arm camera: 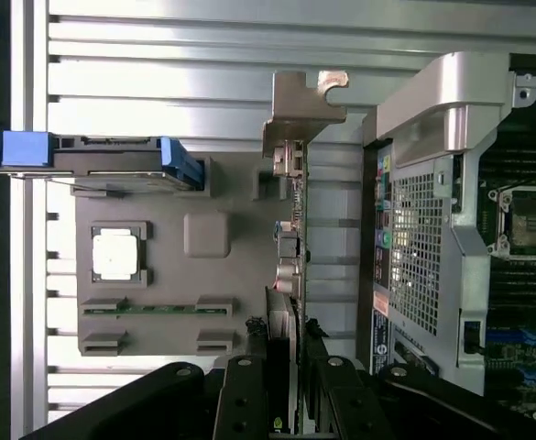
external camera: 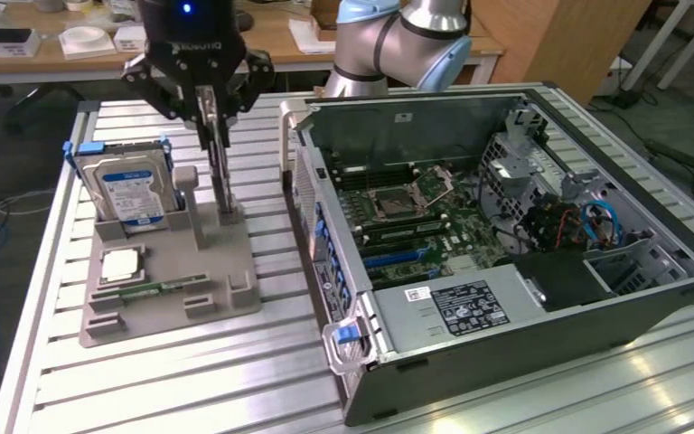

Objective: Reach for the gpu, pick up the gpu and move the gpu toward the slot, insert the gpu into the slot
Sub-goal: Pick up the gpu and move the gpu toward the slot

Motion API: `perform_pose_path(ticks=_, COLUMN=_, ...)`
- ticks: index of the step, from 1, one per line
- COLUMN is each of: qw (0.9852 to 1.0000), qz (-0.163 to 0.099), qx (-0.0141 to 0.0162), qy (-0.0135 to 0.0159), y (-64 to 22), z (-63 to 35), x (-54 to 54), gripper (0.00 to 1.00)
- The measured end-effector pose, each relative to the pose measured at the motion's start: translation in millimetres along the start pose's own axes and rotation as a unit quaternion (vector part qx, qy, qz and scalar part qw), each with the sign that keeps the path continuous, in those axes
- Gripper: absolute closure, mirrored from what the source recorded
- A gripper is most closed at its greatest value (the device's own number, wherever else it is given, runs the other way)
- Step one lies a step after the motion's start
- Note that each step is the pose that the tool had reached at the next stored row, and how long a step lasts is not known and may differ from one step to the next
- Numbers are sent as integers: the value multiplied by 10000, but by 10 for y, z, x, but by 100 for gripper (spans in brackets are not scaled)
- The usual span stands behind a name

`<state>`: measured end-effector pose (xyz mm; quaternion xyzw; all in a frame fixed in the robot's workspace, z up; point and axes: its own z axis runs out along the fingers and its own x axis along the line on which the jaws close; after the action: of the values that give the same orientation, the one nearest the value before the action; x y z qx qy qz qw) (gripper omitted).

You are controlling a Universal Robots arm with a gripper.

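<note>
The gpu (external camera: 220, 176) is a thin dark card standing on edge in the grey holder (external camera: 202, 298) at the exterior view's left. My gripper (external camera: 214, 127) hangs straight above it, shut on the card's upper edge. In the wrist view the gpu (arm camera: 295, 229) runs edge-on between my two black fingers (arm camera: 246, 376), with its metal end bracket (arm camera: 302, 105) at the far end. Whether the card has left the holder I cannot tell. The slot (external camera: 396, 258) is a long blue connector on the green motherboard inside the open computer case (external camera: 360, 353).
The holder also carries a blue-labelled silver hard drive (external camera: 130, 190), a square silver processor chip (external camera: 122, 264) and a small green memory stick (external camera: 154, 291). The case's side wall and handle (arm camera: 451, 101) stand close beside the card. All rests on a ribbed aluminium table (external camera: 202, 380).
</note>
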<state>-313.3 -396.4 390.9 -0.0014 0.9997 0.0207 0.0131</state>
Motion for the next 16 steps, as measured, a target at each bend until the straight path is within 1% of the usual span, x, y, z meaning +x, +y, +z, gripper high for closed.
perform_pose_path(ticks=3, qw=10000, qz=0, qx=0, qy=0, y=5, z=-127, x=-4, gripper=74)
perform_pose_path(ticks=6, qw=10000, qz=-1, qx=0, qy=0, y=8, z=-189, x=-25, gripper=74)
perform_pose_path(ticks=9, qw=10000, qz=0, qx=-2, qy=0, y=8, z=-202, x=-117, gripper=74)
perform_pose_path(ticks=16, qw=10000, qz=0, qx=-11, qy=-1, y=8, z=-209, x=-374, gripper=74)
